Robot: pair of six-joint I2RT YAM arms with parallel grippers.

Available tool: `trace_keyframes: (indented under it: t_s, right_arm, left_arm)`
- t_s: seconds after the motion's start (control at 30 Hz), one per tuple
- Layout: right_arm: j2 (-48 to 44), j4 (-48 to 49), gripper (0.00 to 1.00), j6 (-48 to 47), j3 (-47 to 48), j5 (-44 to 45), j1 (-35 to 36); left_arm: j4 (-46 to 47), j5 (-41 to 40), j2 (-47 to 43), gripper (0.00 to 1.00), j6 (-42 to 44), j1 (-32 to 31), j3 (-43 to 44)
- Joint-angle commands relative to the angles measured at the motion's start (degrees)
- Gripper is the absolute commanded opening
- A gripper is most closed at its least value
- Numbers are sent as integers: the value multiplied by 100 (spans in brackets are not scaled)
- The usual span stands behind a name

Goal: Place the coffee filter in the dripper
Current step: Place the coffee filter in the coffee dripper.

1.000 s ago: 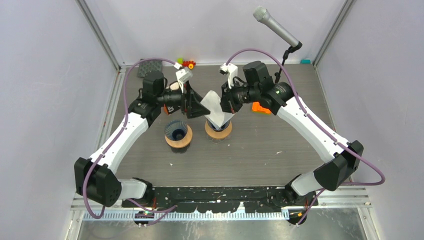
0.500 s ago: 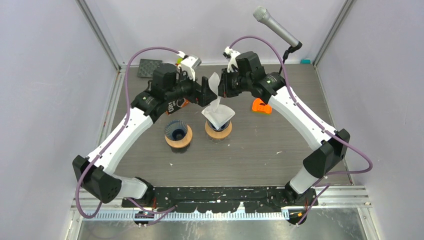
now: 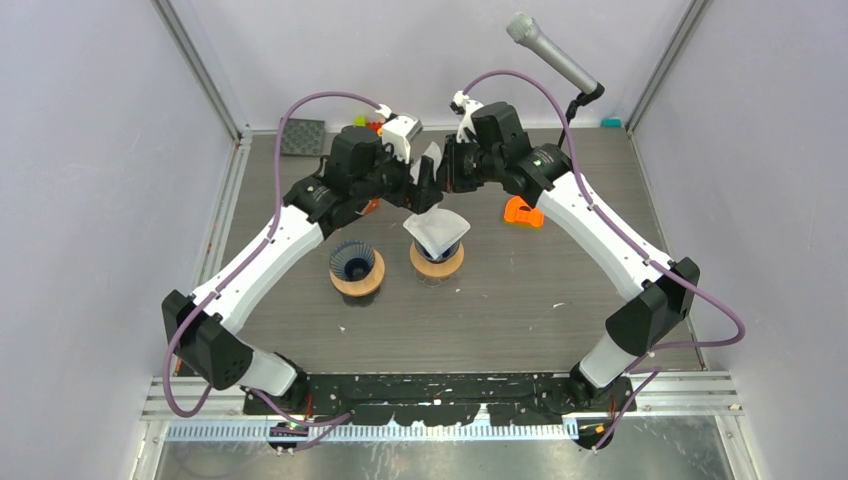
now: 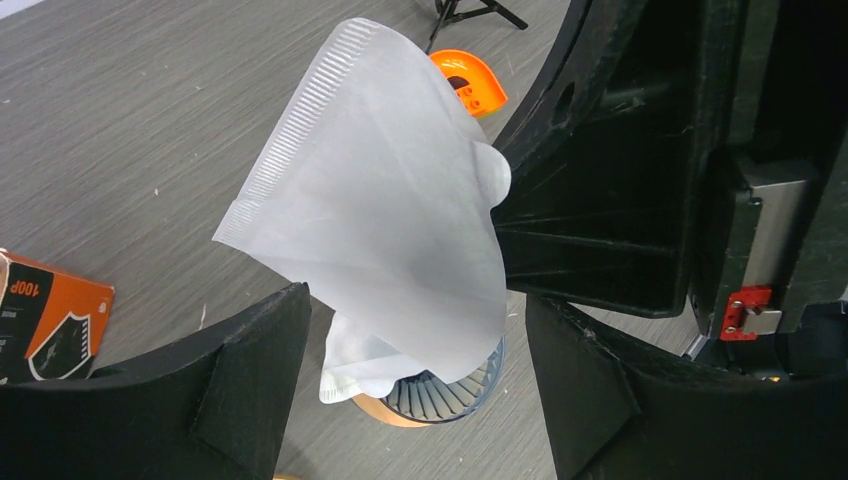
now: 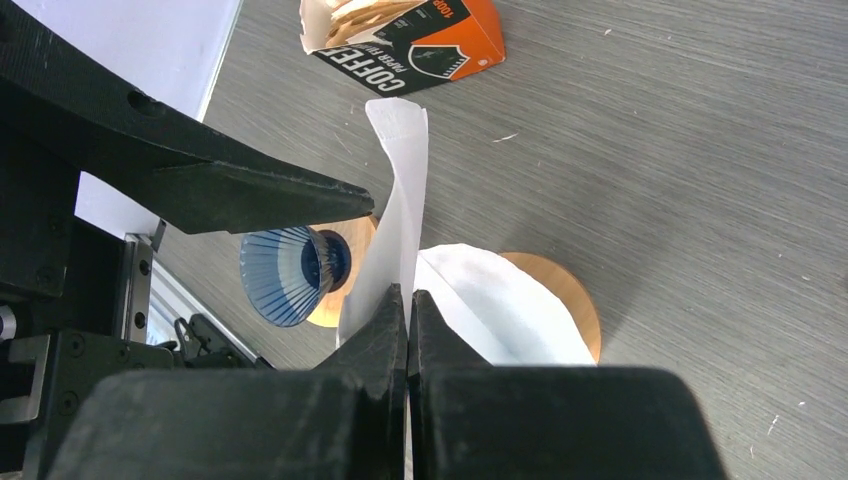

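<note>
My right gripper is shut on a thin white coffee filter, holding it edge-up in the air above the table. In the top view this filter hangs between the two grippers. My left gripper is open, its fingers on either side of the hanging filter without touching it. Below, a second white filter sits opened in a clear ribbed dripper on a wooden base. A blue dripper stands to its left with nothing in it.
An orange coffee filter box lies behind the drippers, partly under the left arm. An orange object sits to the right, a microphone on a stand at the back right, and a black pad and small toys at the back.
The right gripper carried one filter back, leaving another in the clear dripper. The left arm moved back towards the hanging filter, its jaws wider apart.
</note>
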Motion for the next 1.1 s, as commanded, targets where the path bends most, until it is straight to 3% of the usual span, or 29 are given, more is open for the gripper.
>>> trace_keyframes:
  t_s: [0.0,0.7,1.07]
  right_arm:
    - [-110,226,1,36,152,76,37]
    - [-131,210,1,-60,74,307,45]
    - [-128,194,1,-53,63,428,87]
  left_arm:
    - [46,-193,32,80,169,-50,320]
    - [-44,-763,104,48,456,-69,450]
    - [-117,-982,404,50,579,-253,796]
